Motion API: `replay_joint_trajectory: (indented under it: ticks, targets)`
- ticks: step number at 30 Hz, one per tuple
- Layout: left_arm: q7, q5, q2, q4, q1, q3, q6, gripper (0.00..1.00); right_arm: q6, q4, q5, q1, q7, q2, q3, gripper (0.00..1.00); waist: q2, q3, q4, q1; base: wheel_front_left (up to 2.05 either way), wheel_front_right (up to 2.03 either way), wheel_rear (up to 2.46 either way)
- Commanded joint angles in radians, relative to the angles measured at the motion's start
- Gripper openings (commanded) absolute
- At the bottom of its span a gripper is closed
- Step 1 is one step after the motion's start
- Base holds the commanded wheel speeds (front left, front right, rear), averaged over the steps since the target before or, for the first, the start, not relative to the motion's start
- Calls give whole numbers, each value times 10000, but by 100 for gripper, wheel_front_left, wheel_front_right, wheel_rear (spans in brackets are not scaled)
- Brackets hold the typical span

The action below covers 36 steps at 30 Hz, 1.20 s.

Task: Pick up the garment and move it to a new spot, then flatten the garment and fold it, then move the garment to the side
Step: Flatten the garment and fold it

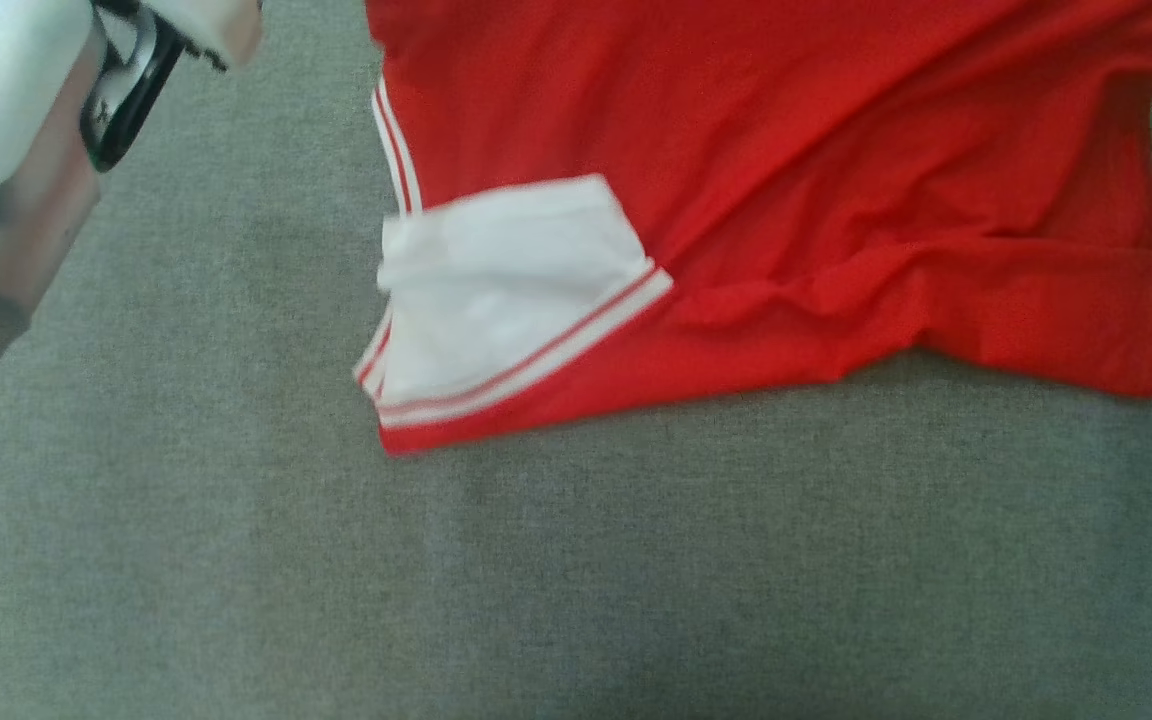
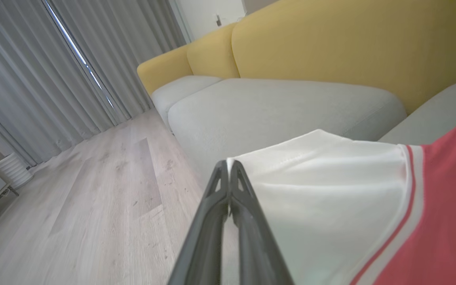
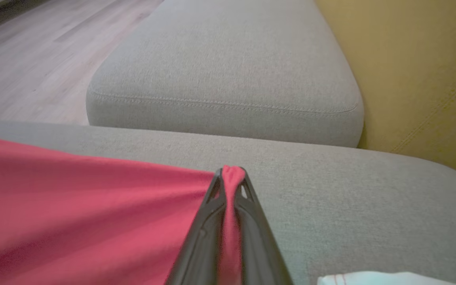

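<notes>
The garment (image 1: 786, 150) is a red shirt with white, red-striped sleeves, spread with wrinkles over the grey seat cushion (image 1: 536, 580). One white sleeve (image 1: 506, 290) lies folded onto its lower left part. In the left wrist view my left gripper (image 2: 228, 164) is shut, with the edge of a white sleeve (image 2: 331, 198) pinched at its tips. My right gripper (image 3: 232, 174) is shut on a bunched fold of the red fabric (image 3: 73, 198), which stretches away to the left over the cushion. My pale left forearm (image 1: 6, 150) crosses the upper left corner of the head view.
Yellow sofa backrests (image 2: 350, 47) rise behind the grey cushions (image 3: 228, 71). Beyond the seat's edge lies a pale wooden floor (image 2: 105, 190), with grey curtains (image 2: 54, 59) behind it. The cushion's front half (image 1: 236, 620) is bare.
</notes>
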<state>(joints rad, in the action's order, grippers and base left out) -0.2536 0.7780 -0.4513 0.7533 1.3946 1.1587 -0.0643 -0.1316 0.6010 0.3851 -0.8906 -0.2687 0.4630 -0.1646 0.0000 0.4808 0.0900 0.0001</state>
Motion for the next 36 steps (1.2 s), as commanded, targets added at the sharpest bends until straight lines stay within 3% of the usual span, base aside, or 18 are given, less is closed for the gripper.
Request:
replay_joint_trajectory:
  ticks: [1,13,22,30,31,32,33,34,35,36]
  targets:
    - [-72,-88,-347,-162,514,-554,98,0,9,-245,-51,-47,140,152,52,0,0,-15,-2,-1,0,0,0]
    - [-80,-935,-684,-2367,-1830,-1680,159,0,9,-1201,-13,1793,1190,-59,630,0,0,-652,356,-1,0,0,0]
    - [-81,-1066,-1643,-5016,-4740,-2388,1032,0,9,-2937,-87,4300,1249,-436,1737,0,0,-1251,497,-1,0,0,0]
    - [-81,-905,-1571,-6252,-7400,-2678,1592,0,9,-4115,-372,6348,850,-1151,2645,0,0,-1454,610,-1,0,0,0]
    - [-81,-907,-1500,-6288,-7614,-2715,1594,0,9,-4184,-401,6469,798,-1232,2708,4,0,-1444,623,-1,0,0,0]
    - [-81,-965,-1314,-6341,-7929,-2836,1564,0,9,-4269,-512,6612,725,-1342,2838,63,0,-1407,645,-1,0,0,0]
    - [-81,-992,-1193,-6343,-8057,-2933,1555,4,9,-4283,-589,6644,715,-1387,2912,100,0,-1392,658,-1,0,0,0]
    - [-81,-1022,-1073,-6316,-8173,-3014,1538,39,9,-4276,-643,6660,732,-1416,2969,100,0,-1384,670,-1,0,0,0]
    - [-81,-1070,-952,-6282,-8269,-3096,1518,91,9,-4260,-697,6668,757,-1458,3045,100,0,-1385,675,-1,0,0,0]
    - [-81,-1153,-821,-6275,-8353,-3212,1503,100,9,-4250,-735,6683,807,-1538,3159,100,0,-1399,675,-1,0,0,0]
